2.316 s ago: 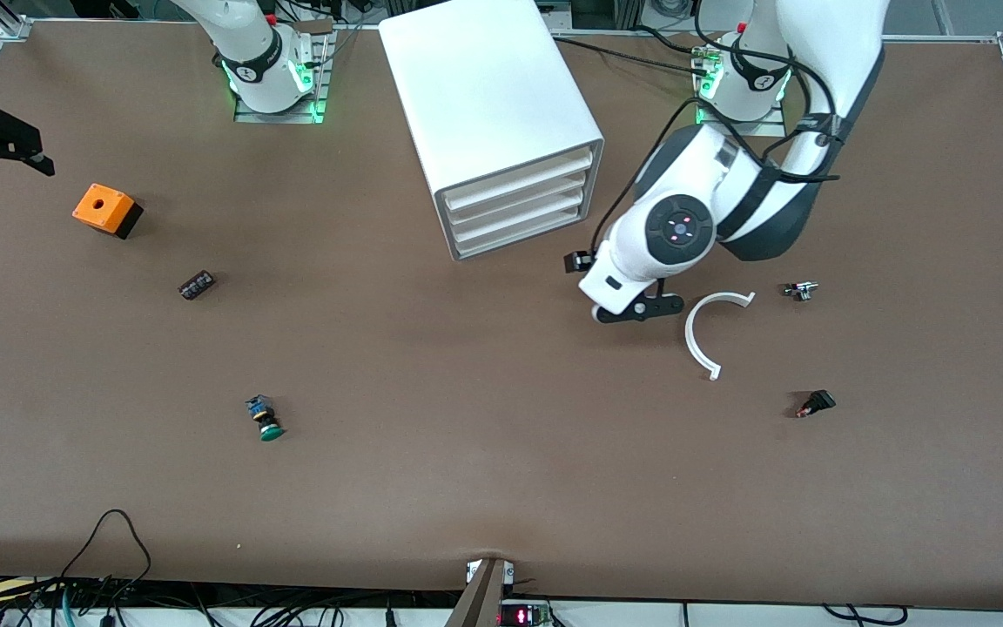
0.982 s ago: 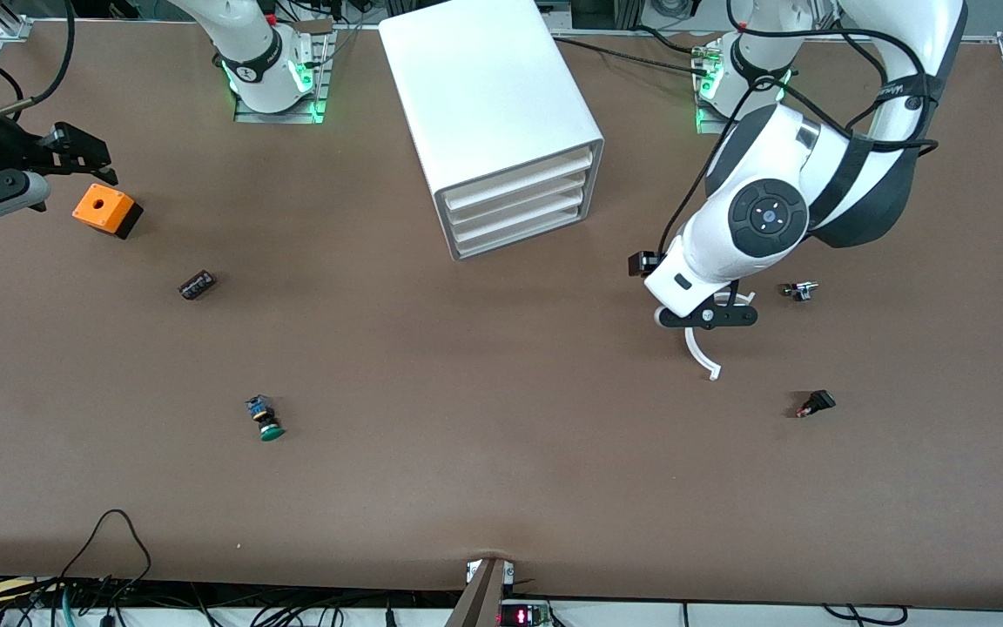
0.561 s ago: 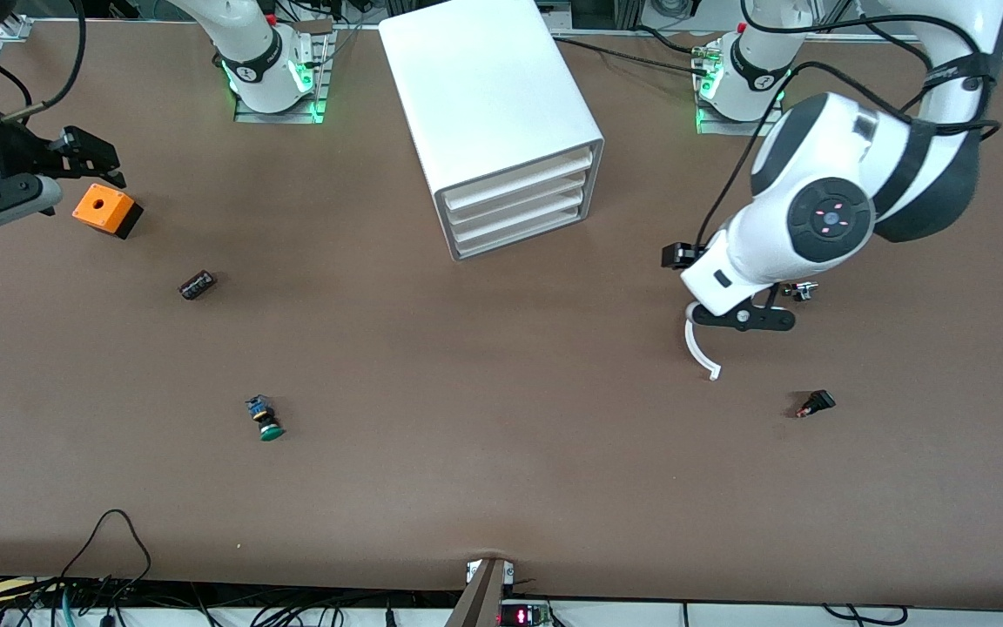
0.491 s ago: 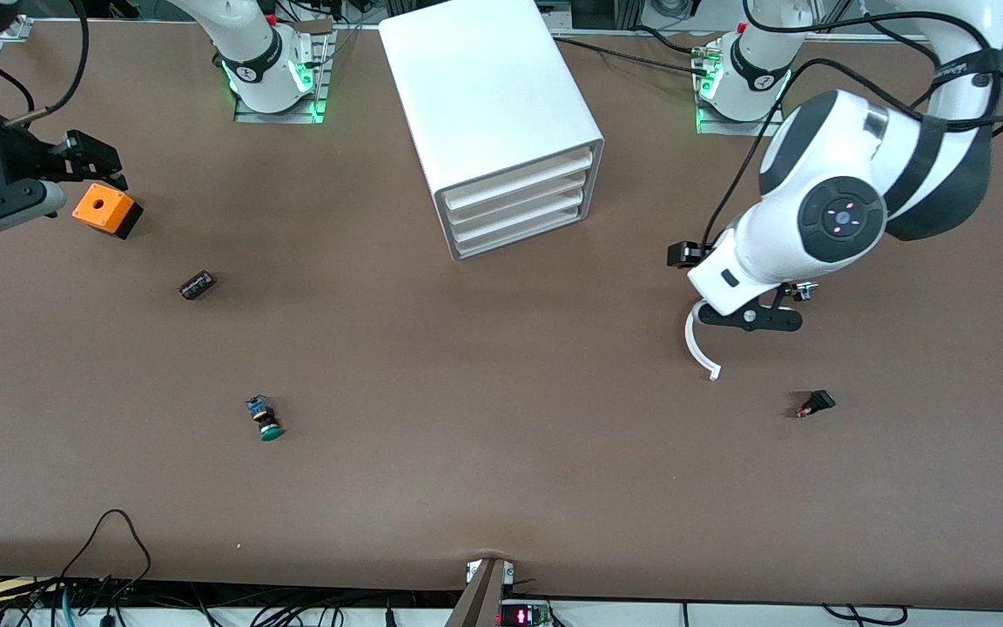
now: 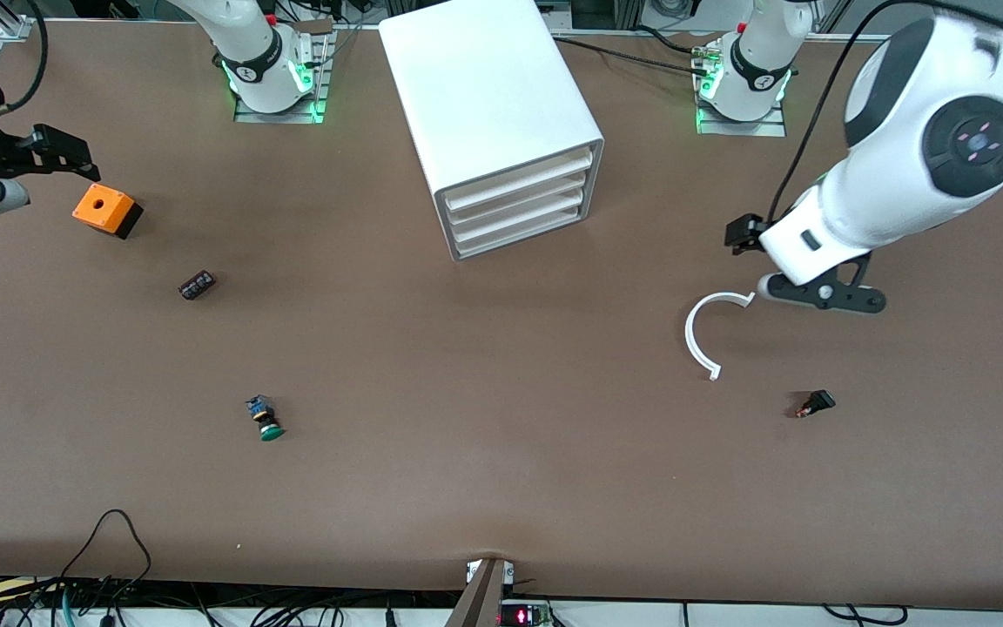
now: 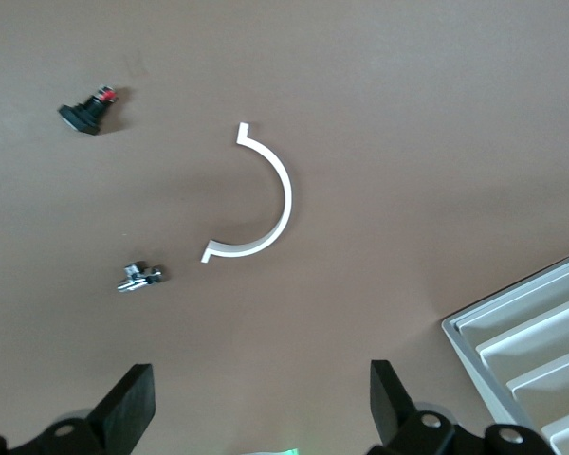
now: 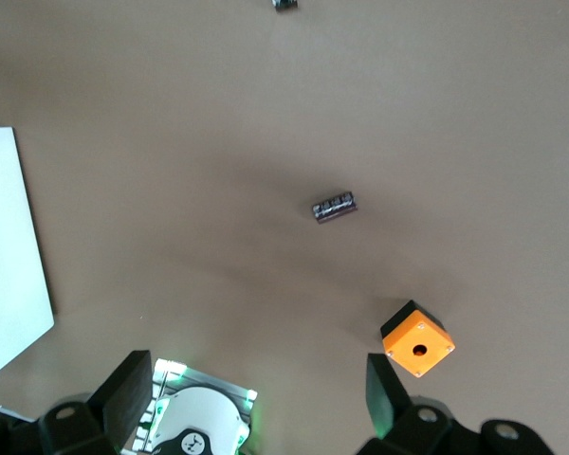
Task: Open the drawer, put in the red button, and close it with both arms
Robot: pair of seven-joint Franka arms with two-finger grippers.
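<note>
The white drawer cabinet stands at the back middle, its drawers all shut; a corner of it shows in the left wrist view. No red-capped button shows in any view. My left gripper hangs open and empty over the table beside the white arc, toward the left arm's end; its fingers stand wide apart. My right gripper hangs open and empty at the right arm's end, above the orange box; its fingers are wide apart.
An orange box with a hole, a small dark block and a green-capped button lie toward the right arm's end. A white arc, a black part with a red tip and a small metal piece lie toward the left arm's end.
My left arm has swung from in front of the cabinet toward its own end of the table and risen, uncovering the white arc. My right gripper came in near the orange box, then drew back a little.
</note>
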